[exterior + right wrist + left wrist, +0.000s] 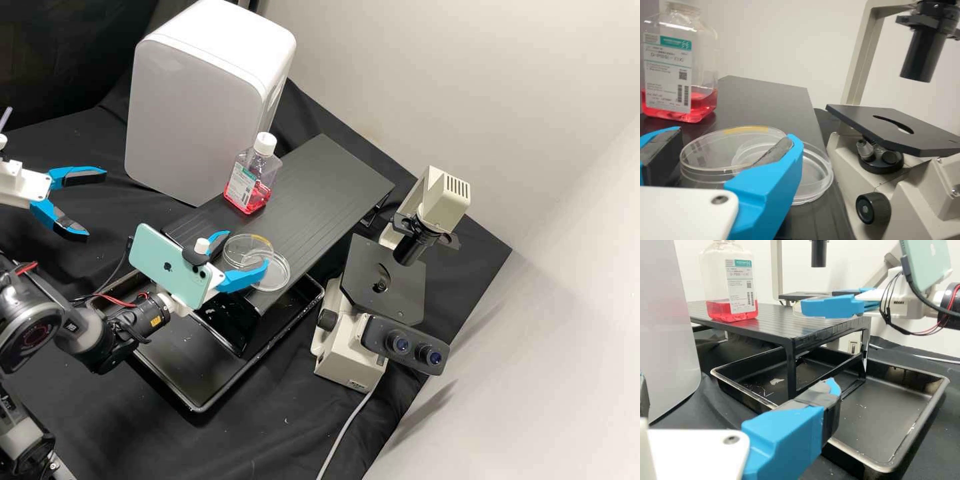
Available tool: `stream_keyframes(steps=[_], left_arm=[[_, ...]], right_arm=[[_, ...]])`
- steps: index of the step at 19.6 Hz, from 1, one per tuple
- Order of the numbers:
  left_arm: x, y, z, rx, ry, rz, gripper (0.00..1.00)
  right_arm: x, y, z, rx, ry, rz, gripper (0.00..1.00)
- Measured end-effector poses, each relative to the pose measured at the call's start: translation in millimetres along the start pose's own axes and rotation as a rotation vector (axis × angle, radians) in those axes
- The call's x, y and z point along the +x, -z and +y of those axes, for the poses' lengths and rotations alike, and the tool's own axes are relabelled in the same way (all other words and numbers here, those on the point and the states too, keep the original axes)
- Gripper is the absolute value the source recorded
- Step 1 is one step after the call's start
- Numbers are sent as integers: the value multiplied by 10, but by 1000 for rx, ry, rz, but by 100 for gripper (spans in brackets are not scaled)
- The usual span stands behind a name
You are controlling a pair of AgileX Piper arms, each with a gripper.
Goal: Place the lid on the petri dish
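Step in hand: getting the lid over the dish, placement not yet done. Our right hand (247,251) sits around the clear round piece with the yellow strip, which we take for the lid (715,150). Its fingers flank the rim; we can't tell if they touch it. The lid is at the stand (320,193), its edge overlapping the dish (277,273) just beside it, on the microscope (387,300) side. We can't confirm which piece is lid and which is base. Our left hand (93,203) hangs released and empty, well apart over the table (300,427).

Next move, as we judge it: make sure of the hold, shift the rest of the way over the dish, centre, lower, let go. Thin plastic will likely tilt if squeezed off-centre.

Count:
- 2 hands
- 2 dish pieces
- 1 flask (252,177)
- 1 microscope
- 1 stand
- 1 tray (200,373)
- 1 white box (200,93)
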Motion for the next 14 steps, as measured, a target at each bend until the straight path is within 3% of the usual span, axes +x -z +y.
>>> stream_keyframes(steps=[8, 14], left_arm=[[10, -12, -20, -3, 9, -7, 100], [14, -18, -25, -4, 11, -8, 100]], right_arm=[[-34, -171, 156, 25, -66, -72, 0], [-35, -185, 166, 30, -70, -77, 0]])
